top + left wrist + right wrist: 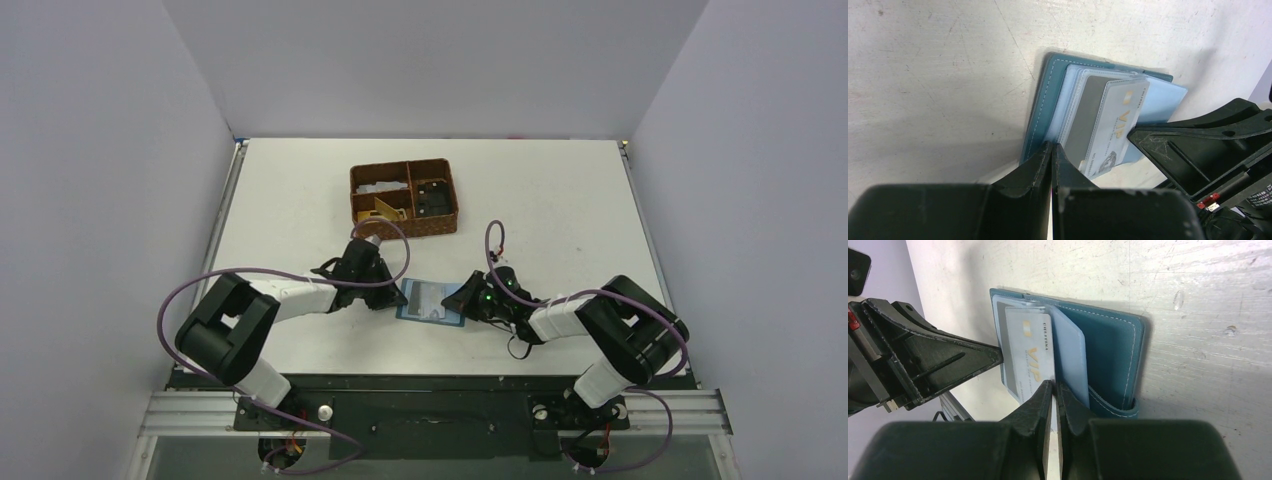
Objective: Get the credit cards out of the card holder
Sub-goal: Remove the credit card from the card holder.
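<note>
The teal-blue card holder [432, 300] lies open on the table between my two grippers, also in the left wrist view [1040, 110] and the right wrist view [1108, 350]. A white credit card with gold "VIP" lettering [1118, 120] [1028, 350] sticks partly out of a clear pocket, over a grey card [1083, 115]. My left gripper [398, 298] [1052, 145] is shut, its tips pressed on the holder's edge. My right gripper [458, 298] [1053, 384] is shut on the white card's long edge.
A brown woven compartment basket [405, 229] stands behind the holder, with a tan-gold card [385, 208] and other small items in its sections. The table's near edge with its metal rail [420, 375] lies in front of the grippers.
</note>
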`<state>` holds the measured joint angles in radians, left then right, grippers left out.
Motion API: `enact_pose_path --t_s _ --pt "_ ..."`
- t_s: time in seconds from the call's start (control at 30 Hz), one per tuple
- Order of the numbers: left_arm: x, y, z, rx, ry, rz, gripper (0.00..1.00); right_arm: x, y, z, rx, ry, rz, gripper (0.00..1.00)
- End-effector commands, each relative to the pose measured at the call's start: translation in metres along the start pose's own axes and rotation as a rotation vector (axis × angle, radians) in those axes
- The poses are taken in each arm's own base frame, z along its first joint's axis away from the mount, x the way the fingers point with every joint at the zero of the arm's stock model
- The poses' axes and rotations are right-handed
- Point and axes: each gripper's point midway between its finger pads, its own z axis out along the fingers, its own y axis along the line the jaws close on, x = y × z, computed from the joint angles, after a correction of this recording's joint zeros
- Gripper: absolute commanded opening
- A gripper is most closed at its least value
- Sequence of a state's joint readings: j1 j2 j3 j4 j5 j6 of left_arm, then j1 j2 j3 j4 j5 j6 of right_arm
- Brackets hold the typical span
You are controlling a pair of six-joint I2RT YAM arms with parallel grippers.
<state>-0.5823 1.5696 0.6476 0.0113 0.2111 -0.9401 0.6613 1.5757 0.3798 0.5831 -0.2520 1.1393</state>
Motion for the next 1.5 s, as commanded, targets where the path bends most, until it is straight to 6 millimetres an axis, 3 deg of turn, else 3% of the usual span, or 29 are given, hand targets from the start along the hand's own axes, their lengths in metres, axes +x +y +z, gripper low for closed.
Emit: enact_pose_path --t_s 0.0,0.17,0.5,0.8,0.9,1.0,1.47 --pt "0.036 0.084 -0.006 -0.299 0.09 -0.006 0.0 -0.006 -0.001 0.001 0.007 -0.016 -0.024 0.09" --pt "0.036 0.082 -0.006 -0.291 0.091 -0.004 0.0 0.0 0.014 0.005 -0.042 0.006 -0.024 0.18" --pt "0.036 0.081 -0.006 -0.285 0.093 0.0 0.0 0.015 0.03 0.016 -0.084 0.037 -0.019 0.19" --pt "0.037 0.08 -0.005 -0.283 0.096 0.003 0.0 0.018 0.033 0.02 -0.085 0.043 -0.014 0.15" --pt "0.037 0.081 -0.005 -0.285 0.096 0.002 0.0 0.018 0.035 0.021 -0.088 0.044 -0.013 0.07" --pt "0.037 0.082 -0.005 -0.288 0.096 0.0 0.0 0.018 0.032 0.02 -0.081 0.043 -0.011 0.0" --pt "0.037 0.1 -0.01 -0.32 0.09 -0.039 0.0 0.006 -0.009 0.0 0.004 -0.011 0.0 0.0"
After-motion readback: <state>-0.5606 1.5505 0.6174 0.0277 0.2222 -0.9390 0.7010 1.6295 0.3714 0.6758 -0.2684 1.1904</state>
